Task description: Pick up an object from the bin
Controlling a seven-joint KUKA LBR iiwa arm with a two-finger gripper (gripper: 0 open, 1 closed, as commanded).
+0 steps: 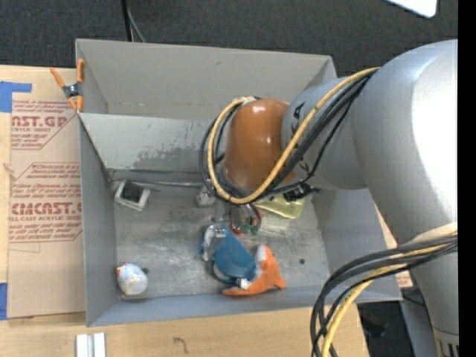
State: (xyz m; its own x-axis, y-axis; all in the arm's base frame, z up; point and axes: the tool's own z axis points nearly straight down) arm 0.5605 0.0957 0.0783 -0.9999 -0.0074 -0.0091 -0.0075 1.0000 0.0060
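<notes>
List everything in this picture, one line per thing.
soft toy: one, blue and orange, front middle of the bin, just below the gripper
round thing: one, white and grey, front left corner
square piece: one, pale with a dark centre, left, by the back wall
flat thing: one, yellow-green, right, partly under the arm
bin: one, grey metal
gripper: one, mid-bin, above the toy
arm: one, silver, orange cover, yellow and black cables, from the right

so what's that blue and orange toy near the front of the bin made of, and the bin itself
The blue and orange toy looks like soft fabric or plush: matte, rounded, with limp orange ends spread flat on the floor. It could also be soft rubber. The bin looks like grey sheet metal with a dull finish: flat folded walls, with scuffs and pale scratches on the back wall and floor.
</notes>
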